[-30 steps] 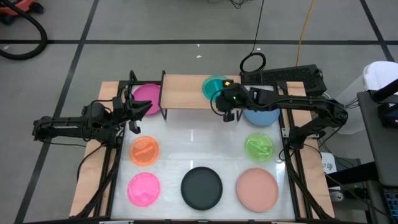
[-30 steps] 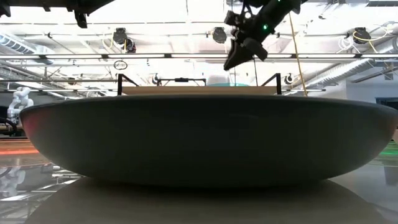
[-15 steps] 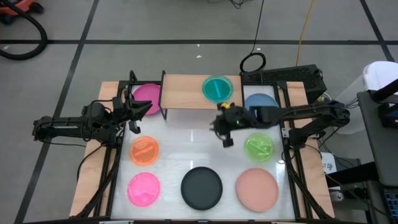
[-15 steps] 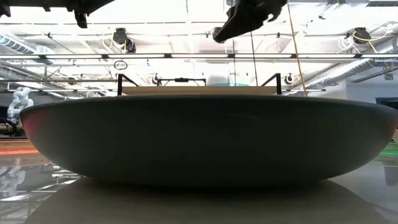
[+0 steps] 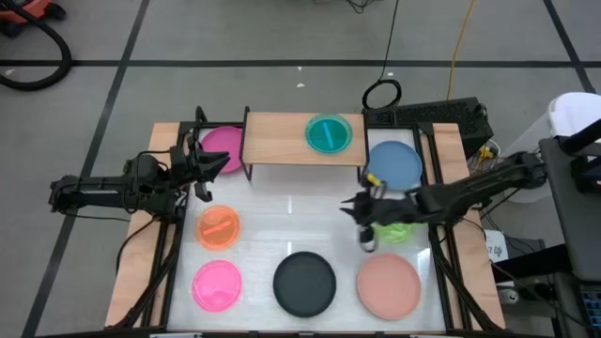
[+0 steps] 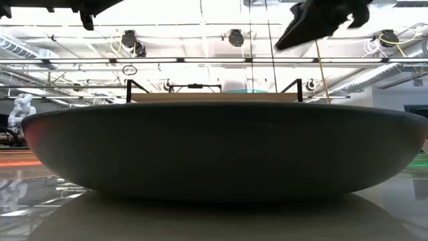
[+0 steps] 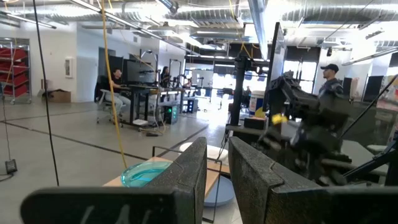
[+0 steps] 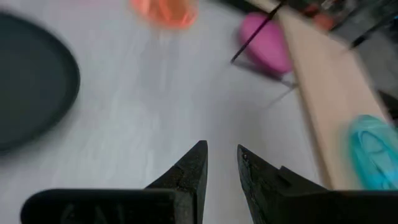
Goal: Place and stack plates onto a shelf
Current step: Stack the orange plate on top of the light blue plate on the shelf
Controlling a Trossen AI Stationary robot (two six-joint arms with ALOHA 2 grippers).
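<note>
Nearest the front edge of the glossy white tabletop [image 5: 282,211] lie three plates in a row: a small translucent pink plate [image 5: 217,284], a larger opaque black plate [image 5: 304,283] with a matte, shallow-rimmed round form that fills the low view as a wide dark dish, and a large smooth salmon plate [image 5: 388,285]. Behind them sit a small translucent orange plate [image 5: 218,227] on the left and a small translucent green plate [image 5: 392,223] on the right. The right gripper [image 5: 365,235] hangs above the table just beside the green plate, its two dark wedge-shaped fingers [image 8: 186,171] set a narrow gap apart with nothing between them. Farther back, the left gripper [image 5: 201,178] waits at the left edge, its blocky dark fingers [image 7: 189,171] likewise narrowly parted and empty. At the far side stands the shelf [image 5: 282,138], a flat rectangular light-wood board on thin black metal legs; a small translucent cyan plate [image 5: 328,133] rests on its right part. An opaque magenta plate [image 5: 221,145] lies on the table just left of the shelf, and a large opaque blue plate [image 5: 393,166] lies just to its right.
</note>
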